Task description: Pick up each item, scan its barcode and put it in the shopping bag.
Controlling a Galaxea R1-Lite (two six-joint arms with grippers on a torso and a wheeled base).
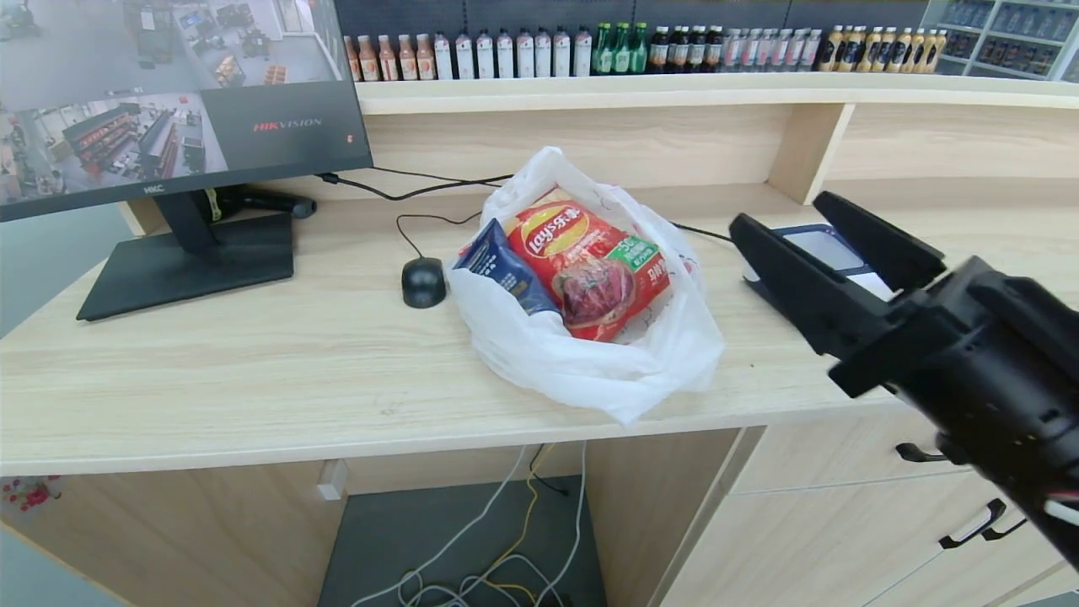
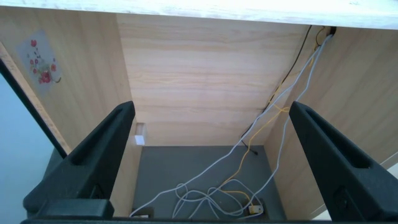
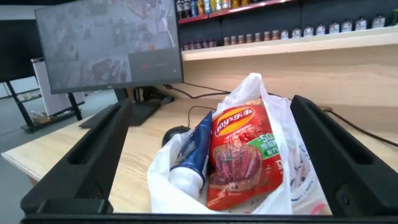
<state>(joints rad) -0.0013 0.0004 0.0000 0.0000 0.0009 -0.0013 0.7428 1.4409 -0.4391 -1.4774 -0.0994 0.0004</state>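
Blue packet half inside white bag

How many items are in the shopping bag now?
2: a red chip bag lying in the shopping bag, a blue packet beside it on the robot's left. More may be hidden underneath.

- right gripper: we record two long matt-black fingers, flat-sided and tapering to blunt tips, each with a stepped inner edge.
- right arm: we note a blocky black wrist housing behind the fingers, angular with chamfered edges and a dull plastic finish.
- wires: we list thin red and white strands at the housing's lower end.
- left gripper: we enter a matching pair of matt-black tapered fingers rising from a black base.
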